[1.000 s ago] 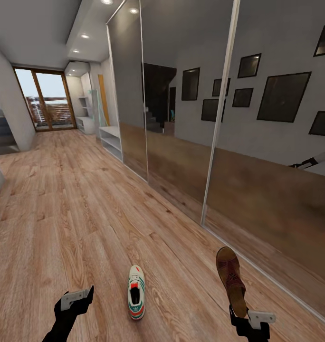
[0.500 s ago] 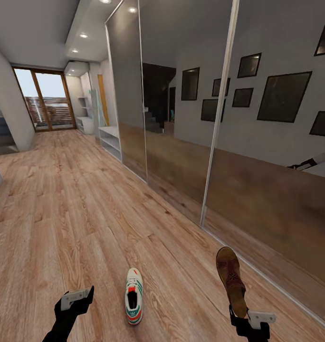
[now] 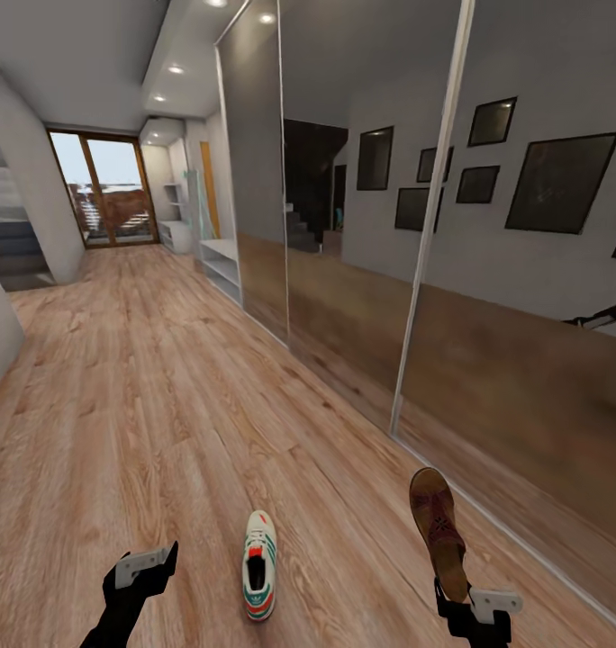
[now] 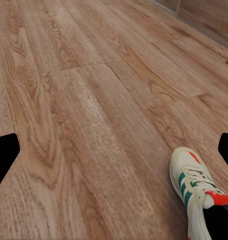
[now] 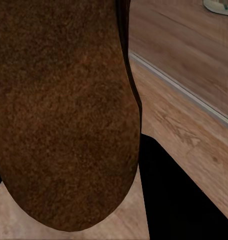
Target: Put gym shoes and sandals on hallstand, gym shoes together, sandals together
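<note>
While the right end effector (image 3: 466, 601) grips 1 sandal (image 3: 437, 531) by its heel, toe toward 12 o'clock, the gym shoe (image 3: 259, 565) lies lengthwise toward 12 o'clock; left end effector (image 3: 148, 567) spread apart, empty.

No readable text, number or sign appeared anywhere. The gym shoe (image 3: 259, 564) bore green side stripes and a red-orange patch, its markings too small to read.

A white low-top sneaker with green stripes (image 3: 259, 565) lies on the wood-plank corridor floor (image 3: 164, 405), between the left gripper (image 3: 147, 566) and right gripper (image 3: 475, 601). A flat brown leather sandal (image 3: 439, 533) stands up from the right gripper. The mirrored sliding-door wardrobe (image 3: 434, 225) runs along the right. Beyond it, apparently against the same wall, stands the light grey hallstand (image 3: 220, 265).
</note>
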Robot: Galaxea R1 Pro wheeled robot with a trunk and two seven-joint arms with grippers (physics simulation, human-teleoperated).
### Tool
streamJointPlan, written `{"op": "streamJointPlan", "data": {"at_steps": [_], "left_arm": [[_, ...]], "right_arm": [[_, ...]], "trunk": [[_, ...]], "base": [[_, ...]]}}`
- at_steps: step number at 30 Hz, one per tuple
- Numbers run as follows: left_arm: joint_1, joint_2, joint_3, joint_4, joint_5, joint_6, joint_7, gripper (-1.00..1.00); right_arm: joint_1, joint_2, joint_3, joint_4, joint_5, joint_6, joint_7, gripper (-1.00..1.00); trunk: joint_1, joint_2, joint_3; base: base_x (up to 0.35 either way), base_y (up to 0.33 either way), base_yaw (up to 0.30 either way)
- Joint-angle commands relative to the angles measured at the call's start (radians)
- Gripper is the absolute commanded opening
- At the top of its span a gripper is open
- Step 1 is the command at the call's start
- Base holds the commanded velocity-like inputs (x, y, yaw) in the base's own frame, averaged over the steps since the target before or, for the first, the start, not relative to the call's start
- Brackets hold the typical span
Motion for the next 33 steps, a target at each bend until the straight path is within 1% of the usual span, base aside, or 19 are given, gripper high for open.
{"op": "streamJointPlan", "data": {"at_steps": [1,10,12,17,33], "left_arm": [[-0.001,-0.001,0.008,0.001,-0.010,-0.004,-0.007,1.00],[-0.001,-0.001,0.009,0.001,-0.010,-0.004,-0.007,1.00],[-0.001,-0.001,0.008,0.001,-0.010,-0.004,-0.007,1.00],[-0.001,-0.001,0.008,0.001,-0.010,-0.004,-0.007,1.00],[-0.001,-0.001,0.008,0.001,-0.010,-0.004,-0.007,1.00]], "right_arm": [[-0.001,0.001,-0.008,0.001,0.006,-0.003,0.006,-1.00],[-0.001,0.000,-0.010,0.000,0.006,-0.003,0.006,-1.00],[-0.001,0.001,-0.010,-0.001,0.006,-0.003,0.006,-1.00],[-0.001,0.002,-0.008,0.000,0.006,-0.002,0.006,-1.00],[-0.001,0.002,-0.009,-0.002,0.005,-0.003,0.006,-1.00]], "trunk": [[0.000,0.000,-0.001],[0.000,0.000,-0.001],[0.000,0.000,-0.001],[0.000,0.000,-0.001],[0.000,0.000,-0.001]], "base": [[0.198,-0.138,0.254],[0.224,-0.162,0.265],[0.227,-0.160,0.138],[0.116,-0.065,0.038],[0.003,-0.002,0.001]]}}
